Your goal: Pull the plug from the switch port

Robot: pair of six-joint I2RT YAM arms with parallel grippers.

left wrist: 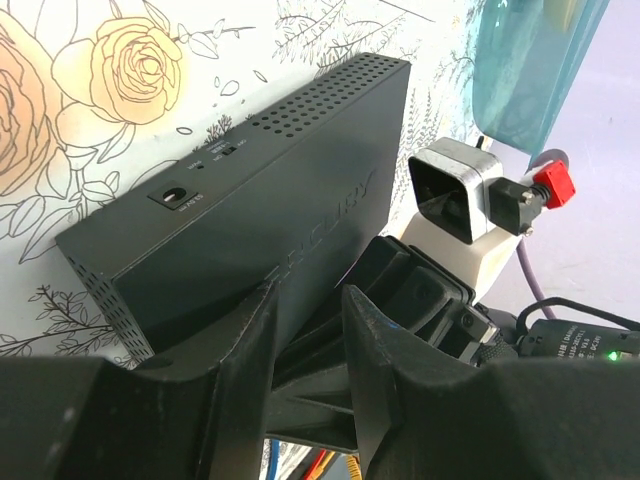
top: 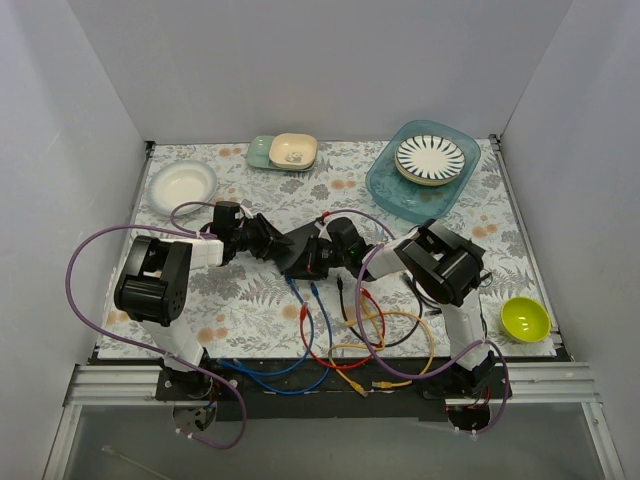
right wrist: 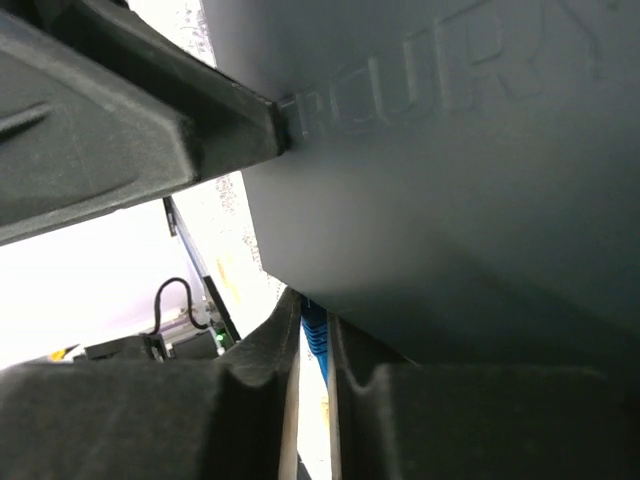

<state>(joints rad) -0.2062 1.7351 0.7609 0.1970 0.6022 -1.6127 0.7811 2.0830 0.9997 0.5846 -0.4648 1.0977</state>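
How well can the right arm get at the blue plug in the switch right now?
Probably yes: the right wrist view shows the right pincer closed around the blue plug at the edge of the switch. The left pincer rests part open against the switch, and nothing seems to be in the way.

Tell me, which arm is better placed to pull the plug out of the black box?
Right. The right gripper already pinches the blue plug at the edge of the black box, while the left gripper only rests part open against the box.
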